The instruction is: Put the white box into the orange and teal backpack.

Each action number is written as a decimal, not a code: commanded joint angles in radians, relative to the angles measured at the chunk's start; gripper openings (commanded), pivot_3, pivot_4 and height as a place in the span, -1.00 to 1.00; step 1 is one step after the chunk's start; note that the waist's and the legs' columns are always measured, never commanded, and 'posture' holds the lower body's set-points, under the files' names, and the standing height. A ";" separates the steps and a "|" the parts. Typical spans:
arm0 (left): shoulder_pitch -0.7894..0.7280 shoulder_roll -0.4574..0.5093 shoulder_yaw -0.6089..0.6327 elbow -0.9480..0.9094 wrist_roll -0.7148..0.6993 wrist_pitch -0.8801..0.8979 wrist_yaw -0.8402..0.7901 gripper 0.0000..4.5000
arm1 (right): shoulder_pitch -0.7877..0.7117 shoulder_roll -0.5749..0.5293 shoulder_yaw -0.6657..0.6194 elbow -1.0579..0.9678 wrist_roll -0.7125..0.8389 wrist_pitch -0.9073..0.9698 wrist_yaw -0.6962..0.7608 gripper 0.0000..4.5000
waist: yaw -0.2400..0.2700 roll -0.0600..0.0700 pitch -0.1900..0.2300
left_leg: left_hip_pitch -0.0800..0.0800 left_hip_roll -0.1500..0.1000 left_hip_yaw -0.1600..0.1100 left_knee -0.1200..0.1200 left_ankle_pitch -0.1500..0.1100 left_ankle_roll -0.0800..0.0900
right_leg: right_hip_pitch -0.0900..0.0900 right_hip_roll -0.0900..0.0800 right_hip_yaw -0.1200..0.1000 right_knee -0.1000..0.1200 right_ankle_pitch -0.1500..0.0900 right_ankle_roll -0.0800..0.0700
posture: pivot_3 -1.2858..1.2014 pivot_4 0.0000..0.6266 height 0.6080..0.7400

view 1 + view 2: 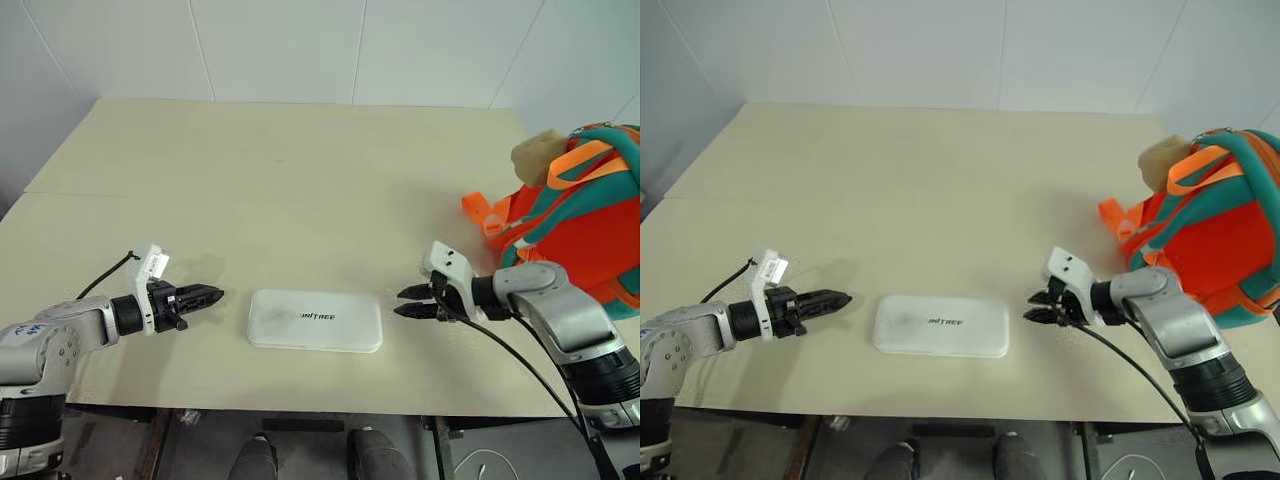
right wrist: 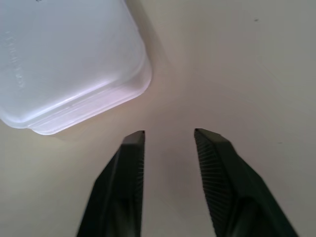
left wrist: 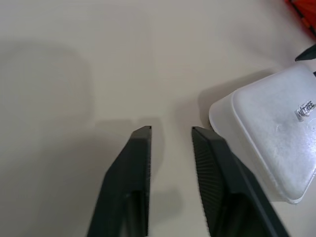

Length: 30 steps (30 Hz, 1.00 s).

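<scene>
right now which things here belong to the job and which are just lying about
Belongs to the job:
- white box, flat on the table
- orange and teal backpack, at the table's right edge
- left claw and right claw, open, either side of the box, not touching it

Just there:
- table
- beige plush on the backpack

Bright, even, diffuse lighting across the pale beige matte tabletop (image 1: 300, 180). Soft, faint shadows beside the flat white plastic box (image 3: 276, 133) and under both pincers. Slight glare bleaching the box lid in the right wrist view. Close fingertips (image 2: 133, 148) slightly soft.
</scene>
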 commanded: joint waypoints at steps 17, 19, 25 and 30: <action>-0.242 0.097 0.026 0.362 -0.402 0.548 -0.008 0.99 | 0.004 0.017 -0.015 -0.017 -0.007 -0.030 -0.063 1.00 | -0.003 0.000 0.000 | 0.000 0.000 0.000 0.000 0.000 0.000 | -0.001 0.000 0.000 0.001 0.000 0.000 | 0.03 -0.52 1.00; -0.251 0.111 -0.015 0.386 -0.411 0.548 -0.005 0.99 | 0.006 0.020 -0.014 -0.020 -0.006 -0.029 -0.068 1.00 | -0.001 0.000 0.000 | 0.000 0.000 0.000 0.000 0.000 0.000 | -0.001 0.000 0.000 0.001 0.000 0.000 | 0.03 -0.52 1.00; -0.313 0.081 -0.118 0.463 -0.329 0.548 -0.039 0.99 | 0.009 0.043 -0.013 -0.033 -0.004 -0.023 -0.092 1.00 | 0.002 0.000 0.000 | 0.000 0.000 0.000 0.000 0.000 -0.001 | -0.001 0.000 0.000 0.002 0.000 0.000 | 0.03 -0.52 1.00; -0.356 0.044 -0.188 0.498 -0.274 0.538 -0.096 0.99 | 0.007 0.057 -0.004 -0.034 -0.007 -0.023 -0.100 1.00 | 0.002 0.000 0.000 | 0.000 -0.001 0.000 0.000 0.000 -0.001 | -0.001 0.000 0.000 0.002 0.000 0.000 | 0.03 -0.52 1.00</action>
